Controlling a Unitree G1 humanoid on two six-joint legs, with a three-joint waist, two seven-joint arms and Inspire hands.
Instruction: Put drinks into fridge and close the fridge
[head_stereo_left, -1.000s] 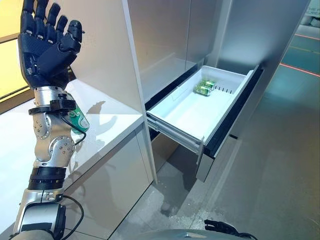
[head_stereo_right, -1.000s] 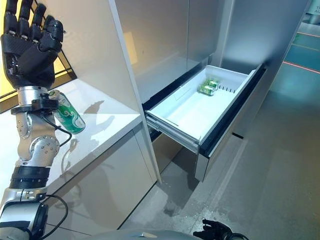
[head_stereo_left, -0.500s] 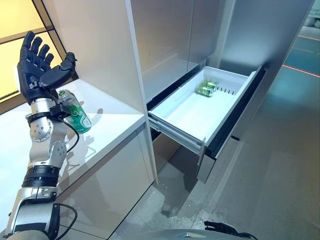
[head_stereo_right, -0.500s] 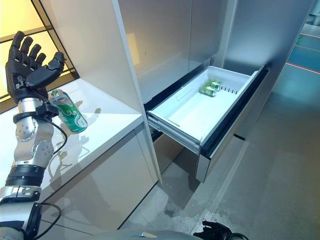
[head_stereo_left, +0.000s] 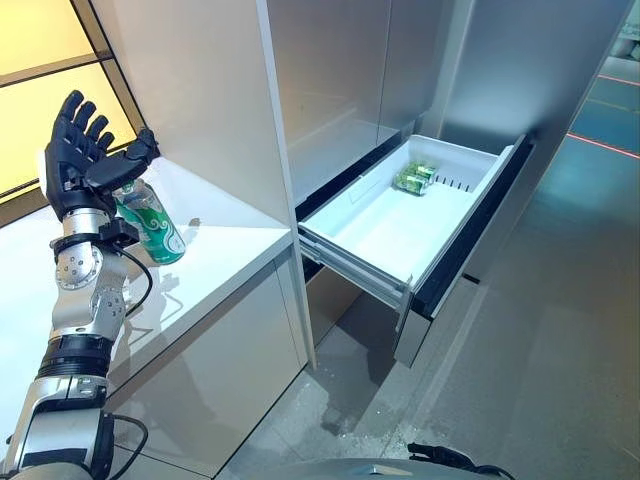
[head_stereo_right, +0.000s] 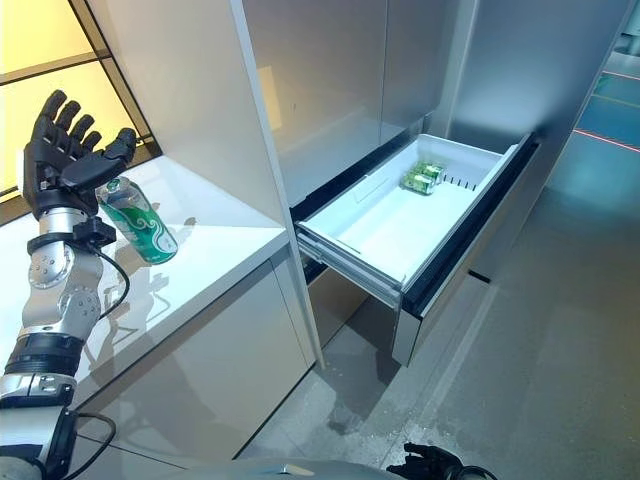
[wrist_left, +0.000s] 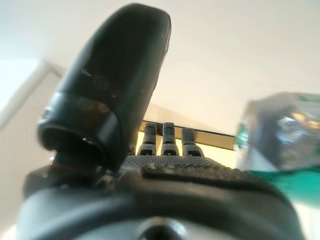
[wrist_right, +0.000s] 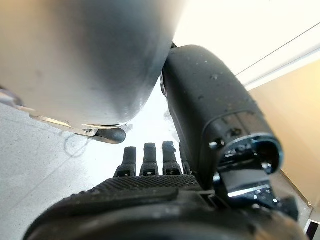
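A green drink can (head_stereo_left: 151, 222) stands on the white counter (head_stereo_left: 225, 250) at the left. My left hand (head_stereo_left: 82, 165) is raised just beside it, open, with its thumb reaching over the can's top; its wrist view shows straight fingers (wrist_left: 165, 140) and the can (wrist_left: 280, 135) off to one side, outside the grasp. The white fridge drawer (head_stereo_left: 395, 225) is pulled out, with two green cans (head_stereo_left: 412, 177) lying at its far end. My right hand (head_stereo_right: 430, 462) hangs low near the floor, its fingers (wrist_right: 150, 160) straight and holding nothing.
A tall white panel (head_stereo_left: 200, 90) rises right behind the can and separates the counter from the fridge. The drawer's dark front (head_stereo_left: 470, 230) juts into the walkway. Grey floor (head_stereo_left: 540, 330) lies to the right of the drawer.
My left hand has come down from high above the counter to the level of the can's top, close beside it. The can and the drawer have not moved.
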